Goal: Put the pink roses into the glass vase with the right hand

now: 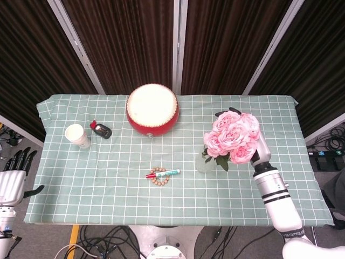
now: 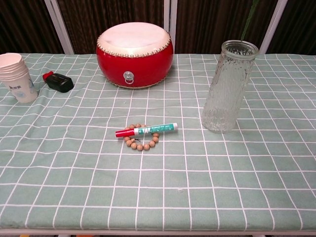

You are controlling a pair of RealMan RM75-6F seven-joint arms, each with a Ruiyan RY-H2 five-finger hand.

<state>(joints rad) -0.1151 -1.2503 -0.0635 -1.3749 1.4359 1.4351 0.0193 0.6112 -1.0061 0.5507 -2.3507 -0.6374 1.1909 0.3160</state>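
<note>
Head and chest views of the worktop [image 1: 108, 162] during flower placement. The right hand [image 1: 261, 152] grips the pink roses [image 1: 235, 138], its fingers largely hidden behind the blooms; the bouquet is held in the air above and slightly right of the glass vase [image 2: 228, 86], which stands upright on the right half of the checked cloth. In the chest view only a thin green stem [image 2: 248, 19] shows above the vase mouth, and the vase itself is empty. Judged from this, the pick-up is done, while aligning the stems over the opening, lowering them in and releasing remain. The left hand [image 1: 13, 175] hangs off the near left edge, fingers apart, holding nothing. Other items: red drum [image 2: 135, 54], paper cups [image 2: 16, 76], small black bottle with red cap [image 2: 59, 81], bead bracelet [image 2: 141, 139] beneath a marker [image 2: 146, 130]. Printing on the marker barrel and cups is too small to read.
</note>
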